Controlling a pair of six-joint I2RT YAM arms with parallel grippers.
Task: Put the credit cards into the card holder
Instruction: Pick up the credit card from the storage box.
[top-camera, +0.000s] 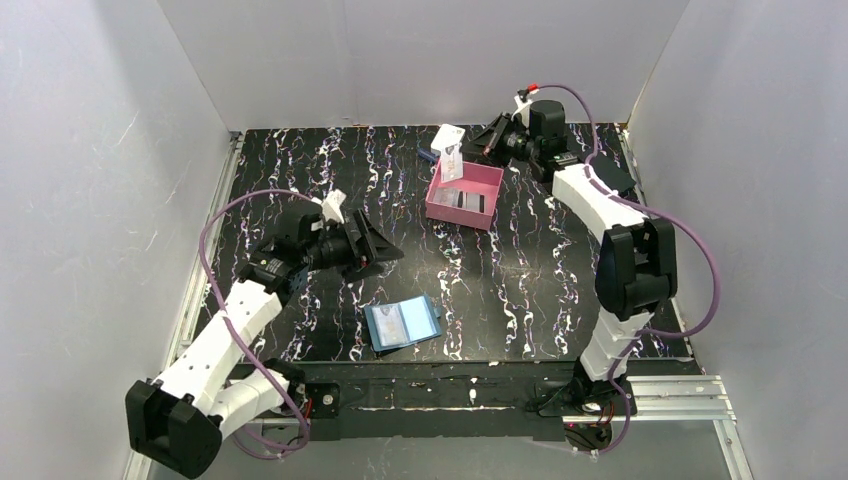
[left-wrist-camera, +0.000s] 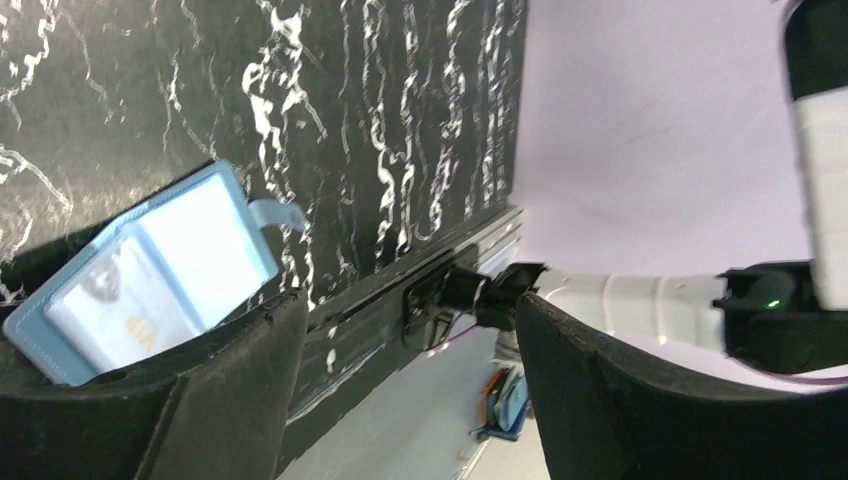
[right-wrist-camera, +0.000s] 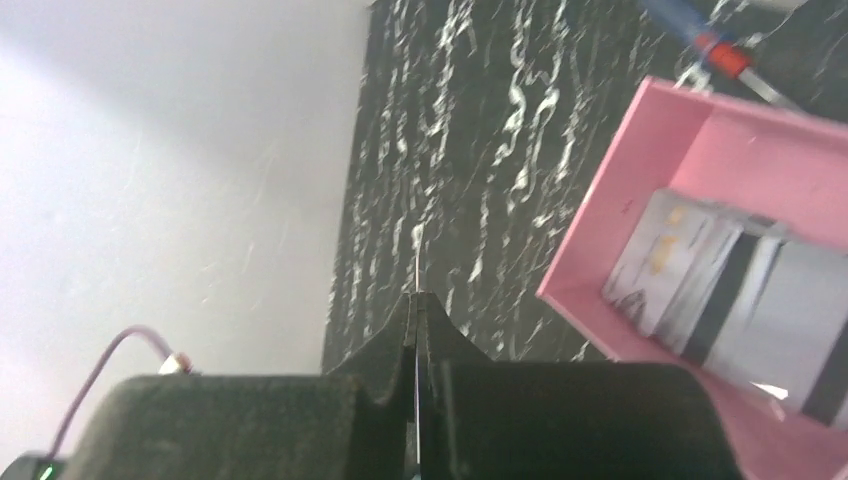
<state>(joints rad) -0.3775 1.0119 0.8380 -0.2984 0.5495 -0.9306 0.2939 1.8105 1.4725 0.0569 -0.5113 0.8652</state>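
Note:
The card holder (top-camera: 402, 322) lies open near the table's front edge, blue with a paler slotted inside; in the left wrist view the card holder (left-wrist-camera: 140, 280) shows cards tucked in its slots. My left gripper (top-camera: 375, 245) hovers above and left of it, open and empty; in its own view the left gripper (left-wrist-camera: 410, 330) has nothing between its fingers (left-wrist-camera: 230, 380). My right gripper (top-camera: 483, 140) is at the back, shut on a credit card (top-camera: 452, 162) that juts over the pink tray's far corner. Seen edge-on, that credit card (right-wrist-camera: 415, 255) is a thin line past the right gripper (right-wrist-camera: 417, 300). More credit cards (right-wrist-camera: 720, 290) lie in the tray.
The pink tray (top-camera: 492, 178) stands at the back centre, its rim (right-wrist-camera: 600, 240) close to the right gripper. A small white box (top-camera: 447, 133) and a blue and red tool (right-wrist-camera: 700, 35) lie behind it. Grey walls close in the marbled black table (top-camera: 540, 280).

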